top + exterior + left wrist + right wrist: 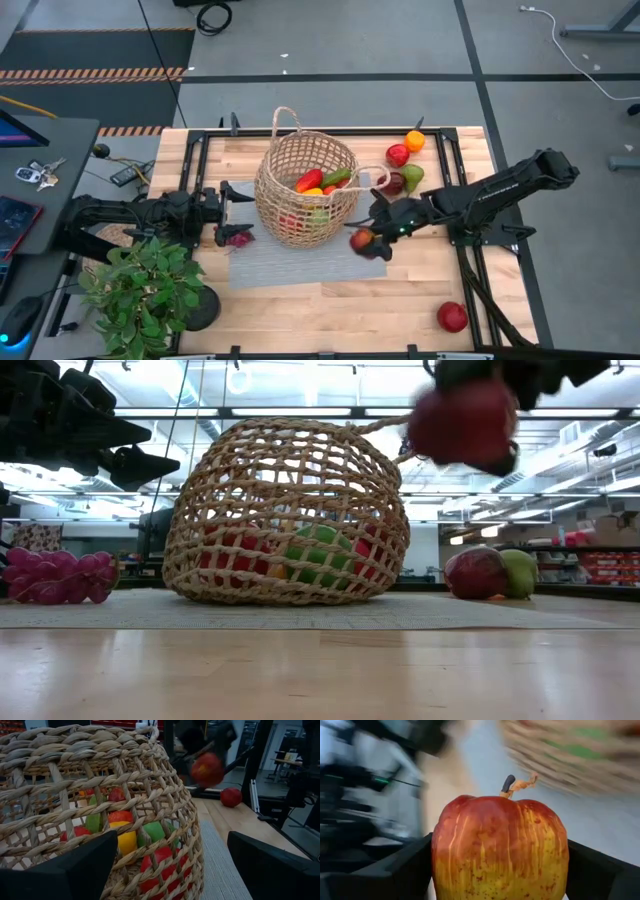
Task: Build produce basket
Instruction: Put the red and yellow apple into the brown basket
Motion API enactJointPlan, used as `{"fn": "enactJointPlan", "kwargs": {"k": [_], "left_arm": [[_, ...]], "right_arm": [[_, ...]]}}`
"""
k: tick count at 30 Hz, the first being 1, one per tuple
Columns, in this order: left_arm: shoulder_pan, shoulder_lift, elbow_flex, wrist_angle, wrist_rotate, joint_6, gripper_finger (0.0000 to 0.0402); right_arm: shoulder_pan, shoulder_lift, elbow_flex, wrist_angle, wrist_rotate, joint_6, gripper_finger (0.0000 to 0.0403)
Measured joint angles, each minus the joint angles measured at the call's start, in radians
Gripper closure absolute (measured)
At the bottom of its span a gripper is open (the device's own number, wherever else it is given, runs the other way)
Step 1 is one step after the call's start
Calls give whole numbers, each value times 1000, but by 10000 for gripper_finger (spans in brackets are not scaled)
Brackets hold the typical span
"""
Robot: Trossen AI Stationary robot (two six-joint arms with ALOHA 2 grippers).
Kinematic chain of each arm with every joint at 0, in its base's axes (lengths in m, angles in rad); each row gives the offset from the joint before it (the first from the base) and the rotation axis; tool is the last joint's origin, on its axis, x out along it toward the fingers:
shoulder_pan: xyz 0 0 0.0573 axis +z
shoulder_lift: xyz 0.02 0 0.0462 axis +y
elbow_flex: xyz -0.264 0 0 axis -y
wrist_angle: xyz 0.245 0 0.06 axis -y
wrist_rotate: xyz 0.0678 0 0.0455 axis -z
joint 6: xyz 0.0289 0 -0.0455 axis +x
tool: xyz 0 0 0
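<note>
Fingers of the right gripper (363, 241) clasp a red-yellow apple (362, 239) aloft beside the basket (305, 190) on the desk; release belongs squarely above its mouth. Left gripper (222, 212) waits wide.

Wood desk (330, 310) w/ a grey mat (300, 265) in the middle. Potted plant (140, 290) on the front left corner. Keys (38, 175) + phone (15, 215) on a side table, cables on the floor behind.
</note>
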State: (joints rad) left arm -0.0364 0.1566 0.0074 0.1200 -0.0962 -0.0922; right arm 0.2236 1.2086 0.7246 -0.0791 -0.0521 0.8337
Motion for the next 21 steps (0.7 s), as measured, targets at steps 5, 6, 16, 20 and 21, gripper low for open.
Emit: {"fn": "enactJointPlan", "kwargs": {"k": [5, 6, 16, 20, 21], "left_arm": [[0, 0, 0, 0, 0, 0, 15], [0, 0, 0, 0, 0, 0, 15], [0, 0, 0, 0, 0, 0, 15], [0, 0, 0, 0, 0, 0, 15], [0, 0, 0, 0, 0, 0, 15]], "right_arm": [[13, 0, 0, 218, -35, -111, 40], [13, 0, 0, 262, -35, -136, 40], [-26, 0, 0, 693, 17, -363, 39], [-47, 0, 1, 783, 144, -489, 39], [-54, 0, 3, 786, 186, -519, 39]]}}
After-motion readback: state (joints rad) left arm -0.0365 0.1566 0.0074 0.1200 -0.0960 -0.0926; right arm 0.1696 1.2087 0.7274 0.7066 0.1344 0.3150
